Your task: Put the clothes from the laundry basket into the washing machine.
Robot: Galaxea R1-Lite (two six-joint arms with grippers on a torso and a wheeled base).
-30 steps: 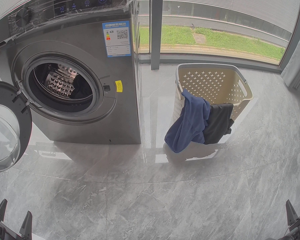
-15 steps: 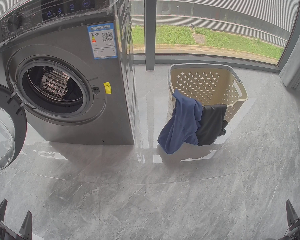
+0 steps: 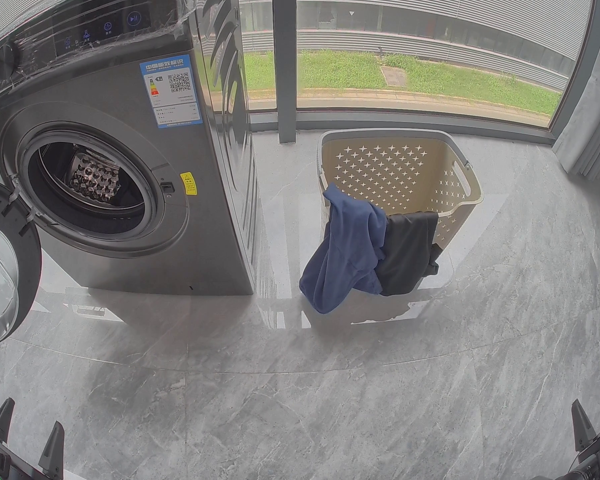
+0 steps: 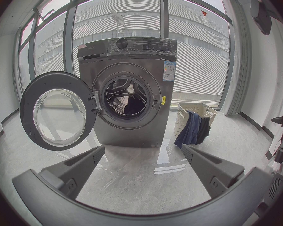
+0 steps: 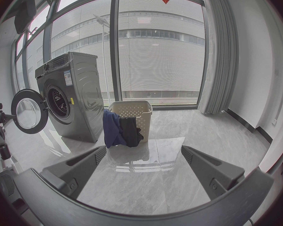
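Observation:
A beige laundry basket (image 3: 463, 185) (image 4: 184, 116) (image 5: 144, 109) stands on the floor right of the grey washing machine (image 3: 180, 235) (image 4: 129, 129) (image 5: 85, 107). Over its near rim hang a blue garment (image 3: 343, 251) (image 4: 188, 131) (image 5: 111, 129) and a black garment (image 3: 407, 251) (image 4: 204, 130) (image 5: 130, 131). The machine's round door (image 3: 0, 268) (image 4: 58, 110) (image 5: 30, 111) is swung open to the left, and something dark lies in the drum (image 4: 125, 96). My left gripper (image 3: 27, 435) (image 4: 143, 157) and right gripper (image 3: 597, 408) (image 5: 143, 157) are both open and empty, low and well short of the basket.
Glossy grey floor (image 3: 313, 401) stretches between me and the basket. A tall window (image 3: 413, 48) with a dark post (image 3: 285, 55) runs behind it. A grey curtain (image 3: 590, 128) (image 5: 218, 54) hangs at the far right.
The whole head view has shifted: machine and basket sit further left in the picture, so the camera has moved right. Both grippers have moved along with it and stay open.

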